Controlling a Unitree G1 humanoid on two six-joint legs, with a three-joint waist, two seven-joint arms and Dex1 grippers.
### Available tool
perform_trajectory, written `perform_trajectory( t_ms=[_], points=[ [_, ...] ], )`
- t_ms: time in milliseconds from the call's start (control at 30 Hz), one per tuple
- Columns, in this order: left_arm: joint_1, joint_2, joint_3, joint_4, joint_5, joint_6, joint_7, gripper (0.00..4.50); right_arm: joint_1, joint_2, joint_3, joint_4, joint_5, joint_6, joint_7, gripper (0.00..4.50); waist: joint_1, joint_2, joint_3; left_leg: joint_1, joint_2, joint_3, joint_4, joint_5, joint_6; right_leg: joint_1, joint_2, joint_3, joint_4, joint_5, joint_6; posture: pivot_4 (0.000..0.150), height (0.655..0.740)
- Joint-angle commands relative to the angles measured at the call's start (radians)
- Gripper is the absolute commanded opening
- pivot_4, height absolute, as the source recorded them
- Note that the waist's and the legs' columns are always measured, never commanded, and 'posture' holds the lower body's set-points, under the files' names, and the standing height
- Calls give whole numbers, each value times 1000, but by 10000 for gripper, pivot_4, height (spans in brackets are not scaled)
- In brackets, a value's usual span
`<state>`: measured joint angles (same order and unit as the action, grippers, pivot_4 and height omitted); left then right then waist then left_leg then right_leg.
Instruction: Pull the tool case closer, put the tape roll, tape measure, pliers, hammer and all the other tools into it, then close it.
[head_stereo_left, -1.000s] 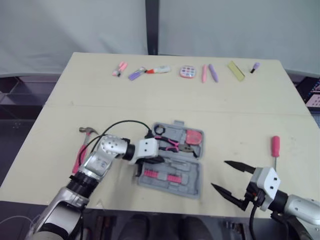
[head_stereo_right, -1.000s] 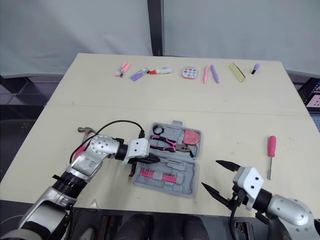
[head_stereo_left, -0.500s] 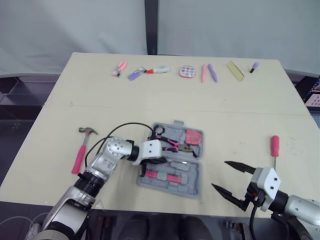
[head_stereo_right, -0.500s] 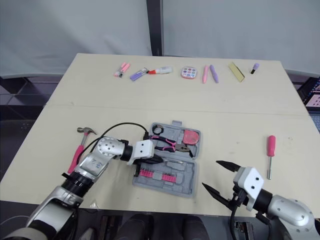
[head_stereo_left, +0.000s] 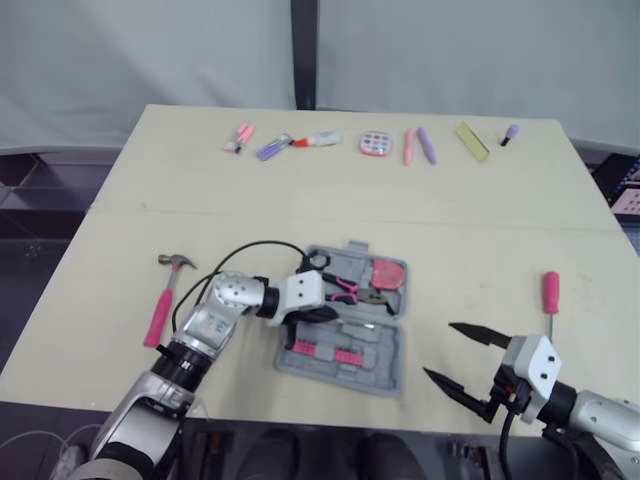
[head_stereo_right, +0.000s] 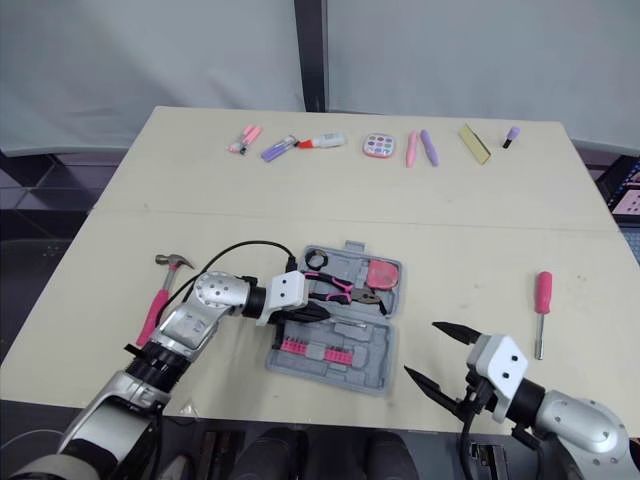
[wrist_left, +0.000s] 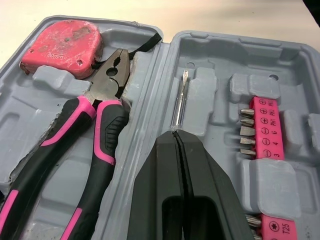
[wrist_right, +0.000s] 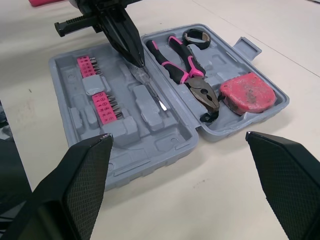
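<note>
Left tool (wrist_left: 176, 136) shut, tips on the thin driver blade (wrist_left: 178, 105) in the tool case (head_stereo_right: 362, 355). Right tool (head_stereo_right: 420, 348) wide open, empty, right of case. Hammer (head_stereo_right: 158, 305) lies left of case, handle running near-to-far; left arm is nearer.
</note>
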<state>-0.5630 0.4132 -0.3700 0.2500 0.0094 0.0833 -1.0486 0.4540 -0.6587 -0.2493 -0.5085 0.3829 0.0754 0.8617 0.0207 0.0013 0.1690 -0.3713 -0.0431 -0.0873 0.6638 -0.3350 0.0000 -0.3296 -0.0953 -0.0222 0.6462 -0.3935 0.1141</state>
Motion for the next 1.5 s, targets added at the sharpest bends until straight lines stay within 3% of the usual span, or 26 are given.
perform_trajectory(
  t_ms=[33,1500],
  points=[
    [-12,-2,-4,5,17,-20,6,523,12,2,-35,-40,17,-5,-9,45000,0,0,0,0,0,0,0,0,0,0,0,0,0,0,0,1500,7400],
    [67,-25,-78,153,147,-150,46,523,28,0,-66,-46,21,-4,-7,45000,2,3,-10,2,-1,0,-1,0,0,2,-1,0,0,0,0,1500,7400]
  ],
)
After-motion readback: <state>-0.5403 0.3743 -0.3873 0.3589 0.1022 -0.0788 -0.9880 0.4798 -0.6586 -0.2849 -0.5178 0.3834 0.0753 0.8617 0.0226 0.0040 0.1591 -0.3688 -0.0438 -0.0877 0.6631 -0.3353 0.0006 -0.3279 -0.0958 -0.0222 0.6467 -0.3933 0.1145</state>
